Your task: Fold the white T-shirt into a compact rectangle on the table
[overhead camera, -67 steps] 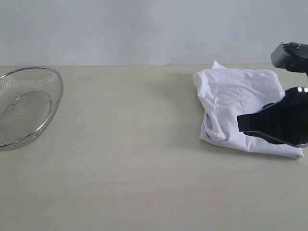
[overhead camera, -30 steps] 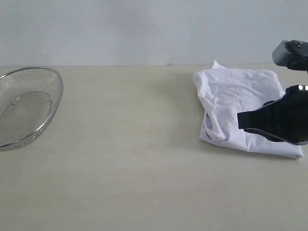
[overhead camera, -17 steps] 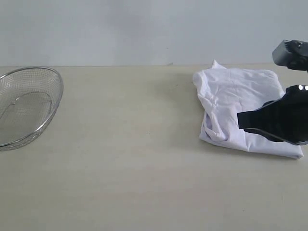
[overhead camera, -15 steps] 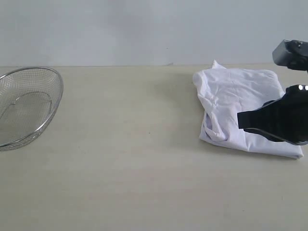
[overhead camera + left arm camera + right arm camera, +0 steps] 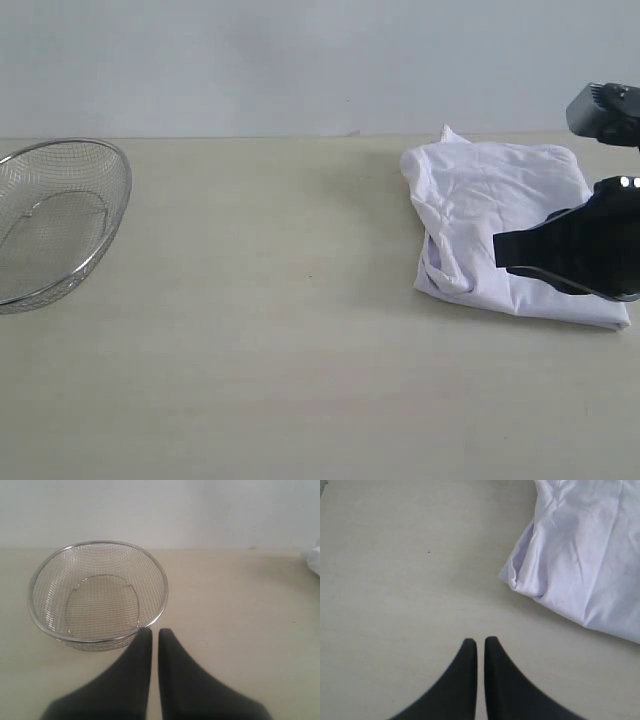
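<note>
Change check: against the frame from about two seconds back, my right gripper sits a touch higher in the exterior view. Over the last second it holds steady. The T-shirt and the basket lie where they lay before.

Hard to make out: my right arm covers the near right part of the T-shirt in the exterior view, so I cannot trace that corner of it. Only plain white cloth shows, crumpled along its left side, folded into a rough block. The right wrist view cuts the T-shirt off at the frame; the left wrist view catches only a sliver of it. The basket is cut by the left border of the exterior view. My left arm is out of that view.

Basket: round wire mesh, on the left side of the table, nearer its far edge. Through its mesh I see its ring base and the tabletop.

T-shirt: right side of the table, close to the far edge, well apart from the basket.

Fingers: right gripper closed, tips side by side over bare table near the T-shirt's rounded fold. Left gripper closed too, tips well above the table, short of the basket.
</note>
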Robot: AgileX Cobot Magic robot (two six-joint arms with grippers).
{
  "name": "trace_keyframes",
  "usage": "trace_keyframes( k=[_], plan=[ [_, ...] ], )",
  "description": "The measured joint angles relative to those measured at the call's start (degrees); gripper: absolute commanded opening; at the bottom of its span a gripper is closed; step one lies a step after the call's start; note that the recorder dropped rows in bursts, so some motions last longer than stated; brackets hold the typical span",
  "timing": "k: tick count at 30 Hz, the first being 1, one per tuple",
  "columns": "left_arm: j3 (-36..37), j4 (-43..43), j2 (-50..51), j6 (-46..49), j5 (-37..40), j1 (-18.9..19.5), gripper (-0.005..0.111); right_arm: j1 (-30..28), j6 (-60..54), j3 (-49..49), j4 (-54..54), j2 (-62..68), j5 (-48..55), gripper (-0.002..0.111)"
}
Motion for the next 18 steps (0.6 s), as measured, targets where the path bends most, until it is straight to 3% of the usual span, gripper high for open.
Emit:
trace_keyframes(
  k=[18],
  plan=[
    [0.0, 0.1, 0.0, -0.1, 0.7, 0.0, 0.005, 0.0, 0.0, 0.0, 0.0, 0.0, 0.0, 0.001]
  ],
)
